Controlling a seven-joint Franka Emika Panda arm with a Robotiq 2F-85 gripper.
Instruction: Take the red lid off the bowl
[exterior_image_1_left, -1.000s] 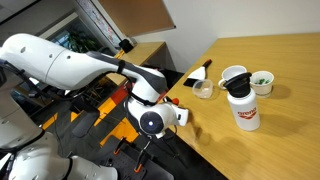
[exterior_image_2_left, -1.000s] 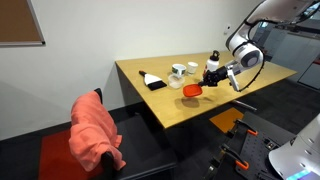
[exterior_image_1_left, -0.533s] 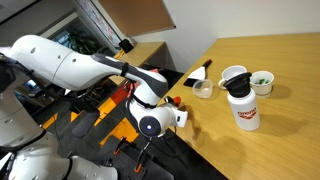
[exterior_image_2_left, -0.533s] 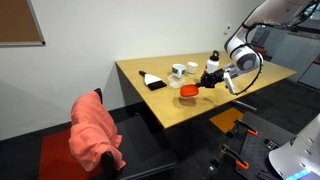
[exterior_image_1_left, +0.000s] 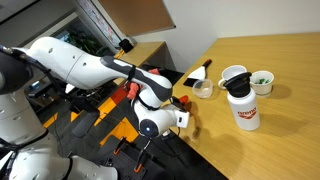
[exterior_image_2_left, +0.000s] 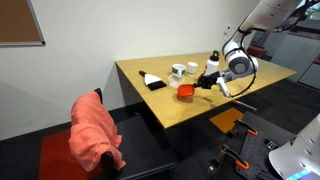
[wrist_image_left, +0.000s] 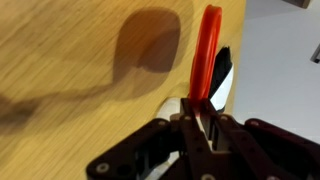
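Note:
My gripper (wrist_image_left: 200, 118) is shut on the red lid (wrist_image_left: 205, 50), which stands on edge between the fingers above the wooden table (wrist_image_left: 70, 60). In both exterior views the lid (exterior_image_2_left: 186, 91) is held near the table's front edge by the gripper (exterior_image_2_left: 197, 87), (exterior_image_1_left: 181, 102). The small translucent bowl (exterior_image_1_left: 204, 90) sits uncovered on the table, a short way from the gripper. I cannot make the bowl out in the wrist view.
A white cup (exterior_image_1_left: 233, 77), a small white bowl with green contents (exterior_image_1_left: 261, 82) and a white bottle with a black cap (exterior_image_1_left: 243, 108) stand beside the bowl. A black object (exterior_image_1_left: 197, 73) lies near it. A chair with a red cloth (exterior_image_2_left: 95, 130) stands by the table.
The gripper has carried the red lid a little further along the table's front edge, and the lid has tilted more upright. The bowl has not moved.

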